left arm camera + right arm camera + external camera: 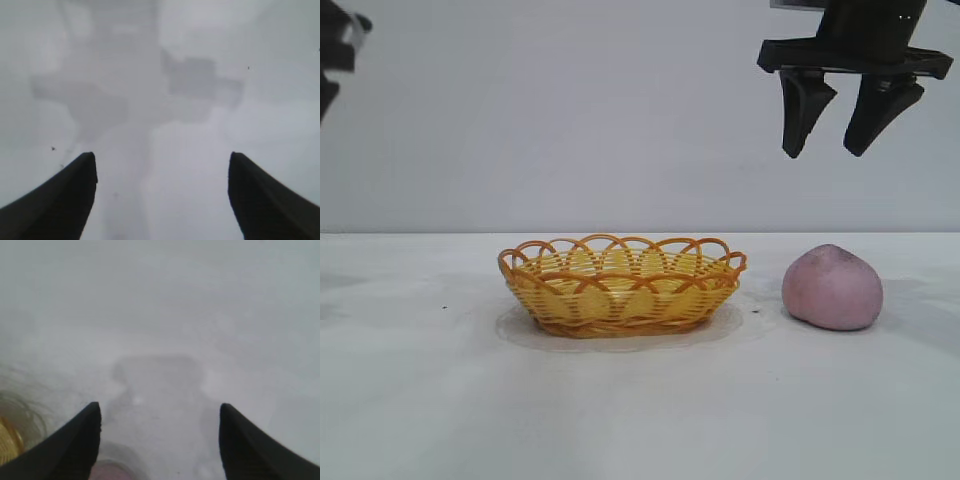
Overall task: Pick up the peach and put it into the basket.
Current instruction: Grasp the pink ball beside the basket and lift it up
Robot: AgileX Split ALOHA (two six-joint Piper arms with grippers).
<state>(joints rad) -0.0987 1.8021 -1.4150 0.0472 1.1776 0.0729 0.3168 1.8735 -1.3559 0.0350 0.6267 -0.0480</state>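
White tabletop (pixel 640 420): your right gripper (pixel 830 125), fingers spread and empty, hangs directly above the peach (pixel 832 288); left gripper (pixel 160 195), also spread, sits far off.

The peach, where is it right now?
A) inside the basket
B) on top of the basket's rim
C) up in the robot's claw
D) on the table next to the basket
D: the peach sits on the white table beside the basket, not touching it, and the open right gripper hangs above it holding nothing.
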